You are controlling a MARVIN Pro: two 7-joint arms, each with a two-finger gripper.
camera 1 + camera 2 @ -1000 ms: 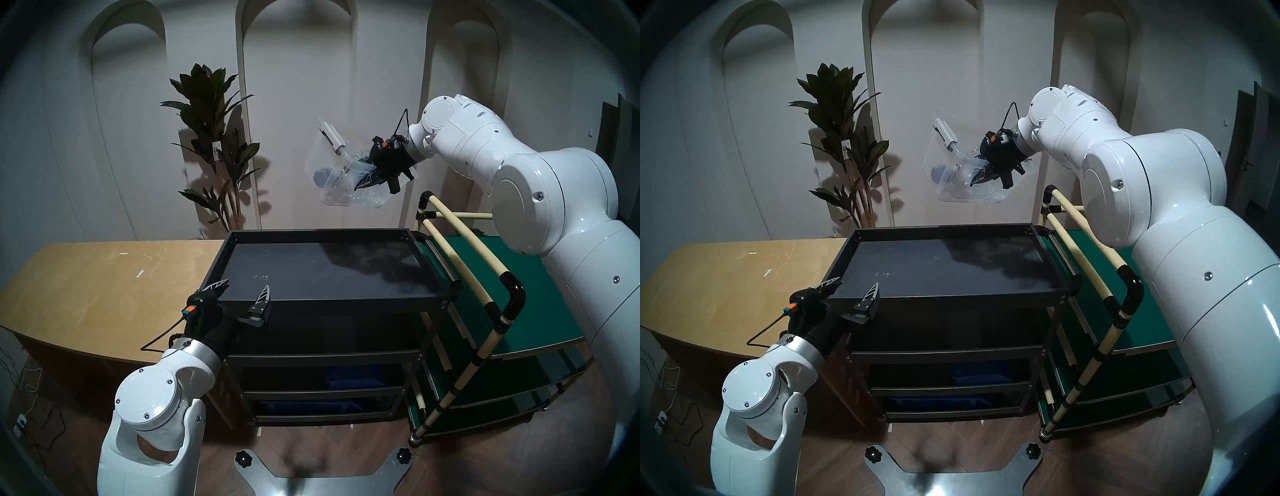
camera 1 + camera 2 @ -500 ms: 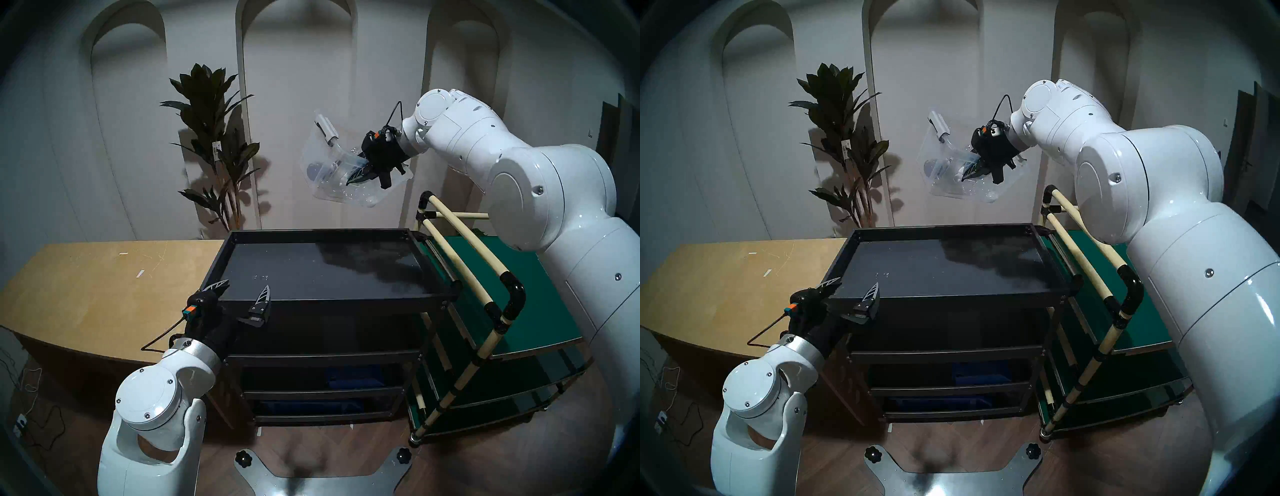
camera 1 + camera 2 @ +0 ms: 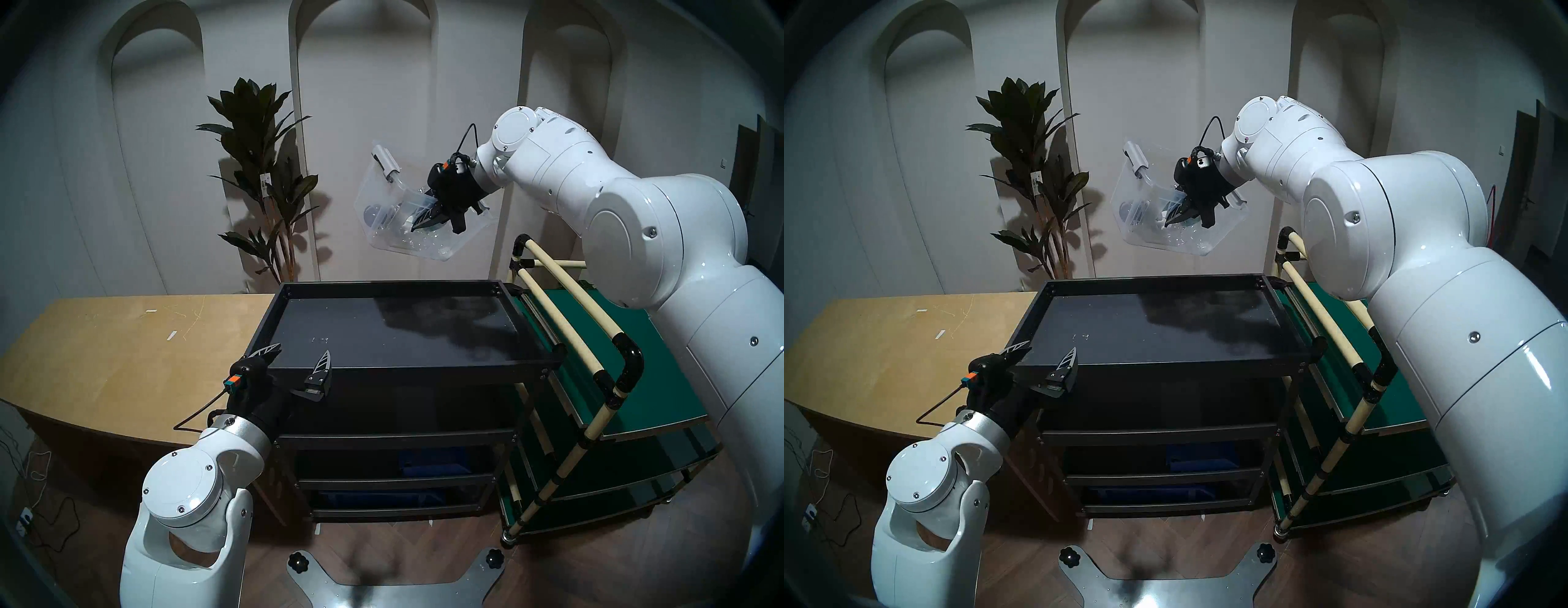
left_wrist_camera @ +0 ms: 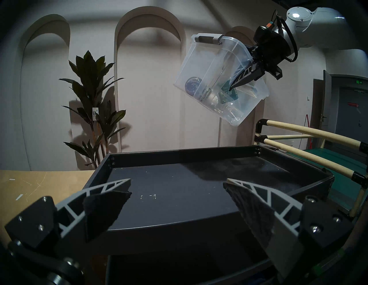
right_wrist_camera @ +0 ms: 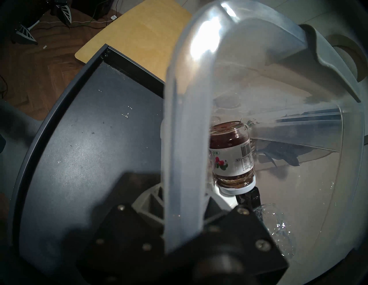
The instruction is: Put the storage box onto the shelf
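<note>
The clear storage box (image 3: 384, 204) (image 3: 1144, 208) (image 4: 201, 65) (image 5: 278, 99) hangs tilted in the air above the far right part of the black shelf (image 3: 394, 327) (image 3: 1161, 327) (image 4: 179, 189) (image 5: 79, 149). My right gripper (image 3: 418, 223) (image 3: 1172, 218) (image 4: 234, 85) is shut on the box's long side wall. Inside lie a jam jar (image 5: 232, 155) and other small items. My left gripper (image 3: 297, 354) (image 3: 1045, 350) (image 4: 177, 189) is open and empty at the shelf's near left corner.
A green-topped cart with cream pipes (image 3: 615, 348) stands right of the shelf. A tan wooden table (image 3: 127, 352) stands to its left. A potted plant (image 3: 263, 178) stands by the back wall. Blue bins (image 3: 432, 460) sit on the lower tiers.
My right arm has carried the box to the left and slightly up, farther over the shelf's top. The left arm has not moved.
</note>
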